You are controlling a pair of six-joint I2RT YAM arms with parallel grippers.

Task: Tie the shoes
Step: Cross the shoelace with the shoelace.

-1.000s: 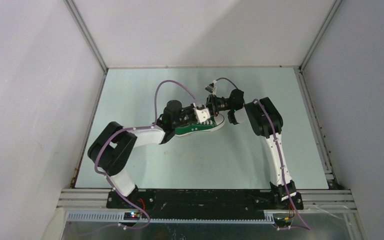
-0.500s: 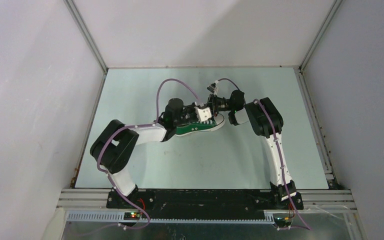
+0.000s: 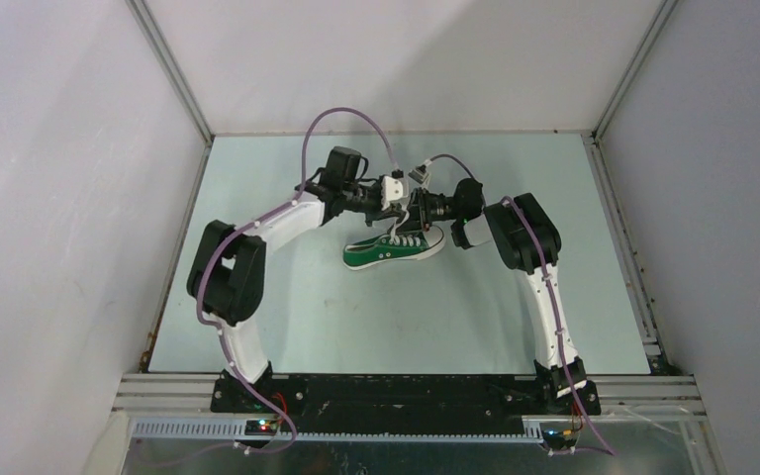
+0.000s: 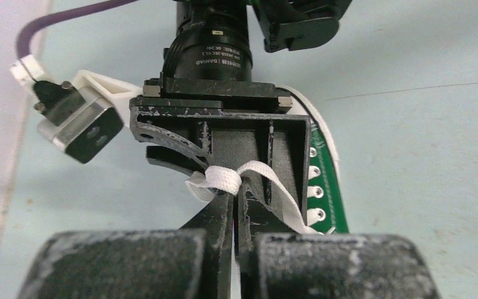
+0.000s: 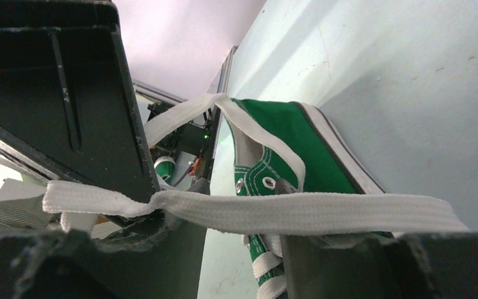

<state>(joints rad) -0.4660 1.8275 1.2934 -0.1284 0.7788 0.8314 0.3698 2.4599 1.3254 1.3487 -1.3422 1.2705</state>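
Toward the back-middle of the table (image 3: 287,317), the shoe (image 3: 394,250) sits with its white toe pointing right, just below where the 2 grippers meet. Up top, the left gripper (image 4: 233,194) is clamped fully closed on 1 white lace (image 4: 224,179), held up above the shoe. Facing it, the right gripper (image 3: 414,207) has its jaws parted fairly wide. A lace stretches across its fingers (image 5: 68,112), not pinched as far as I can see.

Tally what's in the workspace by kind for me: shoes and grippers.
green sneaker, with its white lace: 1
grippers: 2, the left gripper with jaws shut on the white lace, and the right gripper
total: 3
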